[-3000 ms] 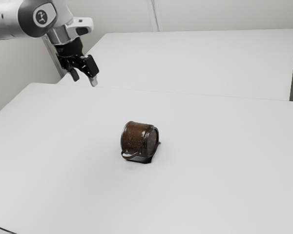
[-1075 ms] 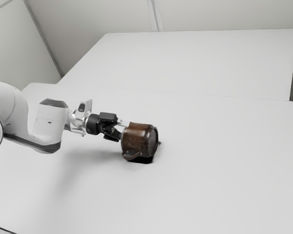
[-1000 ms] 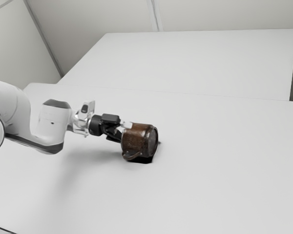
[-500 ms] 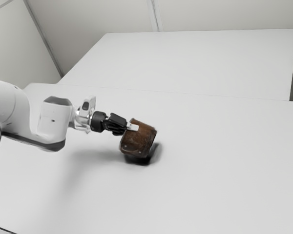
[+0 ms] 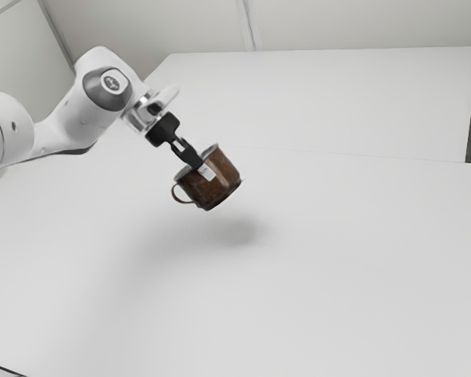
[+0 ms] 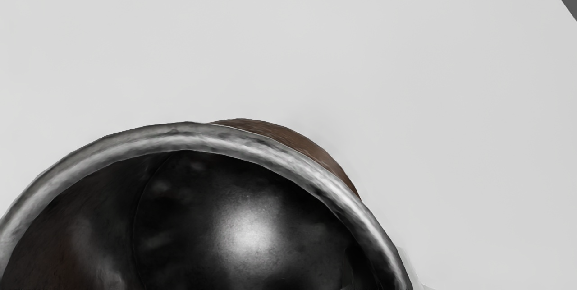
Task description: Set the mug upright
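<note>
So the mug (image 5: 220, 179) is up in the air at the pincer's (image 5: 205, 170) tips, leaning, mouth facing back toward the pincer, handle (image 5: 180, 196) hanging out below it. Pincer's got the mug's wall pinched. Table's (image 5: 322, 275) down below both. Looks like the grab and lift are sorted; levelling it and landing it base-down is what's left, imo.

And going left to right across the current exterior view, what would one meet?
Arm's link at the picture's edge, emblem-marked arm joint, lifted brown mug, far white surface's right edge.
</note>
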Robot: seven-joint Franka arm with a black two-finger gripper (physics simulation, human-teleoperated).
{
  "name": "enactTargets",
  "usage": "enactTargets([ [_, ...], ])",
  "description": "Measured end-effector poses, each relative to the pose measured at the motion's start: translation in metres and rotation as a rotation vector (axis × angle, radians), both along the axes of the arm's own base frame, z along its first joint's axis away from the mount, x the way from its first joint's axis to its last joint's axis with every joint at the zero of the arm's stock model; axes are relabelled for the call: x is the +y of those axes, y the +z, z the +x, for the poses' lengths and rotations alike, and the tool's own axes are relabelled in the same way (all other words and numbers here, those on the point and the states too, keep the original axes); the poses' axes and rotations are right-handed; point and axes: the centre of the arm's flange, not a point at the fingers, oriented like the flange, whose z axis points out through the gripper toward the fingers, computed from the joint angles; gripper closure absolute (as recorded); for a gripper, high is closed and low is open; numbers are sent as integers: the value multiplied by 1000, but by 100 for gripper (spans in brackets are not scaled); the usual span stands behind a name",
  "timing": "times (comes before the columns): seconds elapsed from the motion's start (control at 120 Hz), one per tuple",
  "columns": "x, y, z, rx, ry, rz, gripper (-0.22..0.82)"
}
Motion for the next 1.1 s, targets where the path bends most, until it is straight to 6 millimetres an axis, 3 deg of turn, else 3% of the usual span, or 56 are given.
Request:
enactTargets([
  [0.125, -22, 8, -2, -34, -77, 298, 77],
  [0.2, -24, 6, -8, -31, -63, 425, 77],
  [0.35, -12, -46, -41, 58, 35, 564, 77],
  [0.483, -14, -83, -52, 93, 121, 623, 77],
  [0.683, -20, -89, -46, 37, 252, 655, 77],
  [0.9, -23, -96, -44, 35, 362, 647, 33],
  [1.033, -23, -92, -43, 35, 418, 639, 17],
  [1.1, -23, -77, -41, 17, 448, 628, 13],
])
